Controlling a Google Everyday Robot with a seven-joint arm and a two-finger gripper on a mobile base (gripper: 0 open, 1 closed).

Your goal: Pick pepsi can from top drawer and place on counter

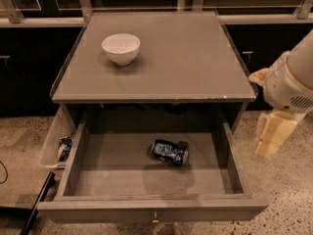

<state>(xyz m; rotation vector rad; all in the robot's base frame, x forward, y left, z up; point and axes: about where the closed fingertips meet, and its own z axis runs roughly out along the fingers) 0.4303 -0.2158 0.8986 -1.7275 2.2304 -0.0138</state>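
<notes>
Nearest, the top drawer (pixel 146 208) stands pulled wide open, its flat front panel carrying a small knob (pixel 155 217). The gripper (pixel 273 140) hangs outside the drawer, beyond its right wall, above the speckled floor (pixel 288 195). It shows as one pale yellow block pointing down, and I cannot tell whether it is spread or closed. It holds nothing. The white arm (pixel 293 82) above it is cut off by the right edge.

The pepsi can (pixel 168 152) lies on its side on the drawer floor, left of the gripper and well apart from it, with the drawer's right wall between them. Its long axis runs roughly left to right, the right end a little nearer the front. Which end is the top is hard to make out.

Far left of the gripper, a clear side bin (pixel 51 141) holds a blue-and-white packet (pixel 64 148), half hidden by the drawer wall.

Farther back and higher than the gripper, the counter (pixel 186 58) carries a white bowl (pixel 121 48) toward its back left.
</notes>
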